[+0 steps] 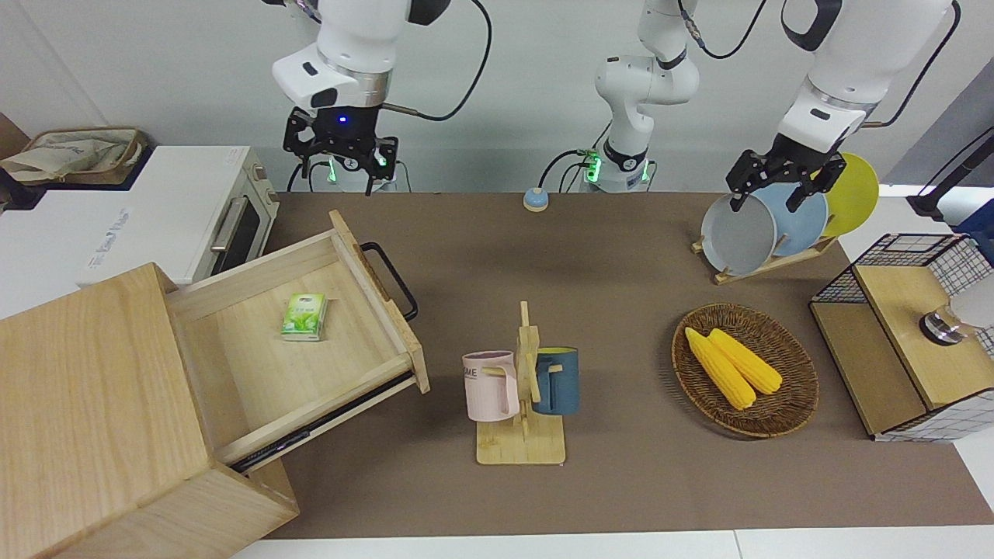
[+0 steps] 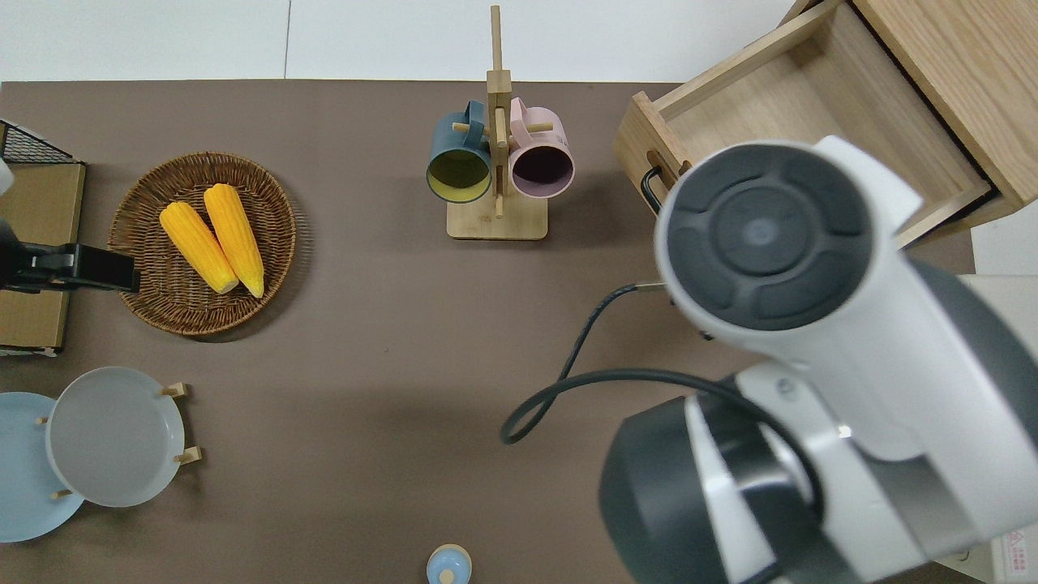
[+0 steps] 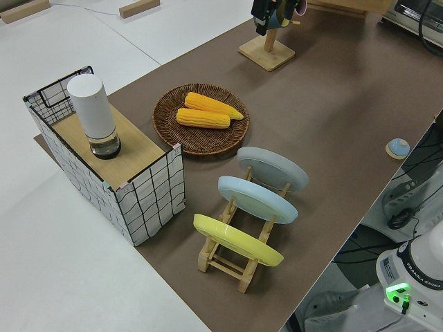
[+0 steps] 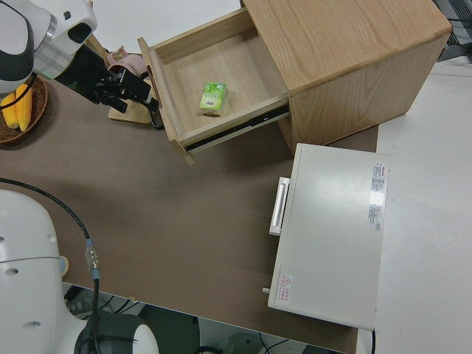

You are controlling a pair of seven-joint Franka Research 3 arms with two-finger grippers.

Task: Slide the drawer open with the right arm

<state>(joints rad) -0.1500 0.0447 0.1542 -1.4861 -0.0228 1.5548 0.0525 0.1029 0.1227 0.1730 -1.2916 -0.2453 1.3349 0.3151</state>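
The pale-wood drawer [image 1: 256,373] stands pulled well out of its light-wood cabinet [image 1: 85,404], and a small green packet [image 1: 304,317] lies in it. Its black bar handle [image 1: 396,283] points toward the middle of the table. My right gripper [image 1: 342,167], blue light at its wrist, hangs open and holds nothing, up in the air and apart from the handle. In the right side view this gripper [image 4: 118,85] is close beside the drawer [image 4: 236,81] front and handle [image 4: 153,114]. The overhead view hides it under the arm. The left arm is parked, its gripper [image 1: 767,198] open.
A white toaster oven [image 1: 155,210] stands next to the cabinet, nearer the robots. A mug stand [image 1: 522,388] sits mid-table close to the drawer's corner. Toward the left arm's end are a corn basket [image 1: 745,369], plate rack [image 1: 765,225] and mesh shelf [image 1: 908,341].
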